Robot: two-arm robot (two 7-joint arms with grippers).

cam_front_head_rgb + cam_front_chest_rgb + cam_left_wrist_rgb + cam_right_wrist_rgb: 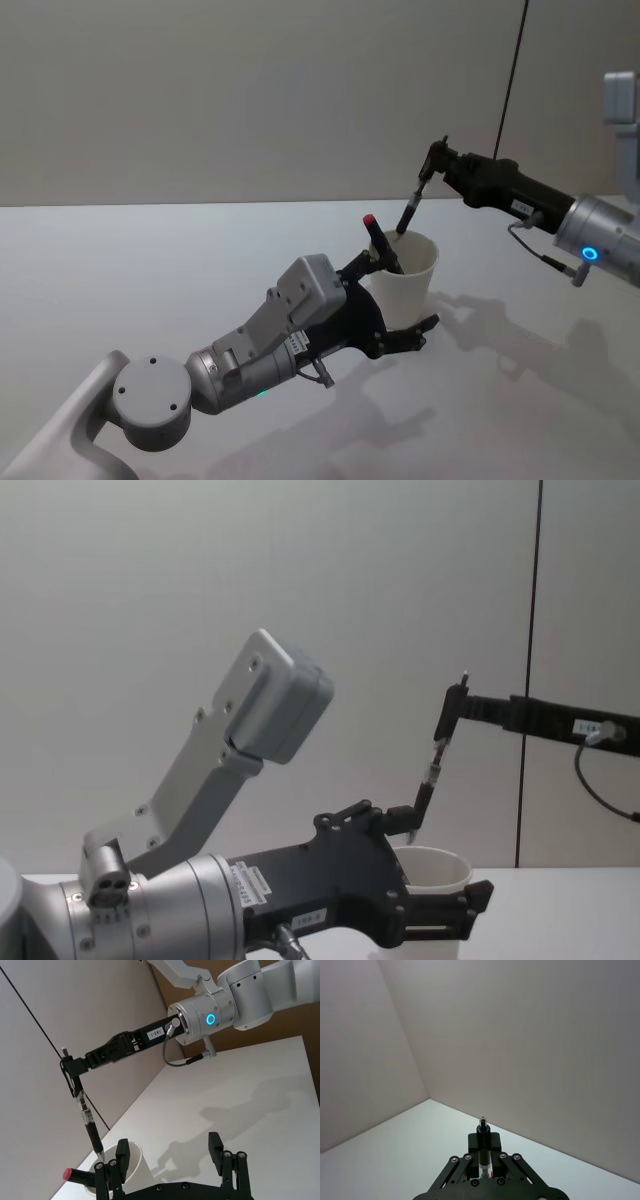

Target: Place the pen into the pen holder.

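The pen holder, a white paper cup, is seen upright on the white counter in the head view, with the left end effector set around it, fingers spread to either side; actual contact with the cup wall cannot be judged. A red-capped marker is seen leaning inside the cup in that view; in the chest view it is hidden behind the left arm's black housing, and the cup's base is cut off there. The pen is held near its upper end by the right end effector, clenched on it, hanging tilted with its tip at the cup mouth. In the left wrist view the tip is shown just at the rim; whether it is inside is unclear. In the right wrist view the pen's top is seen between the closed fingers; the rest is hidden.
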